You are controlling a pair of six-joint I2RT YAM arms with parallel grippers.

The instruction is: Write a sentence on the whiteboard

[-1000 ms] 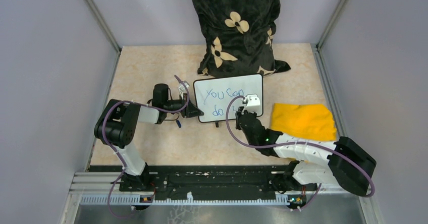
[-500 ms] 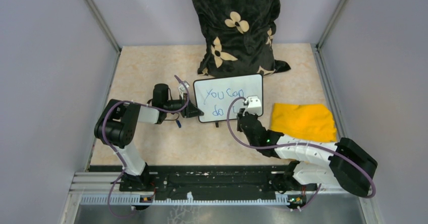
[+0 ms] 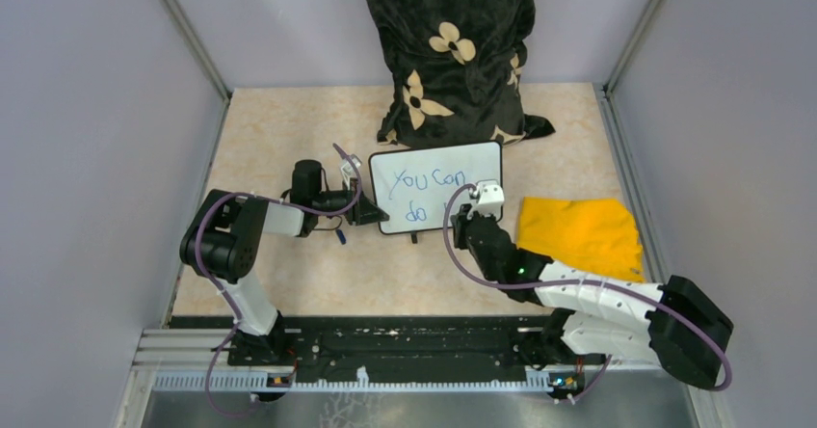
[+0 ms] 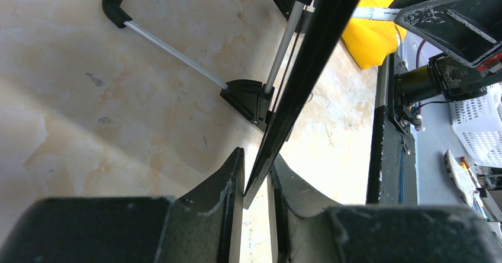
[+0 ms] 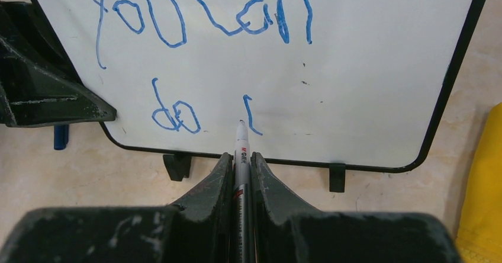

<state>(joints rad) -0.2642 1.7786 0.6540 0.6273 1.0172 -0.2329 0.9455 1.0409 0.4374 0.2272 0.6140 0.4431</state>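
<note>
The whiteboard (image 3: 477,163) stands upright on two black feet at the middle of the table. Blue marker words "You can" (image 5: 207,14) fill its top line; below are "do" and one short stroke (image 5: 250,115). My left gripper (image 3: 371,212) is shut on the board's left edge (image 4: 308,55), which sits between its fingers (image 4: 256,162). My right gripper (image 5: 241,156) is shut on a white marker (image 5: 241,141). The marker's tip is at the board just left of the short stroke. In the top view the right gripper (image 3: 469,218) is at the board's lower right.
A yellow cloth (image 3: 578,230) lies right of the board, close to my right arm. A black flowered pillow (image 3: 448,52) stands behind the board against the back wall. A small blue cap (image 5: 60,137) lies on the table under my left gripper. Grey walls enclose the table.
My right wrist has shifted slightly to the right along the board's lower line with the marker. The left arm and the board have not moved.
</note>
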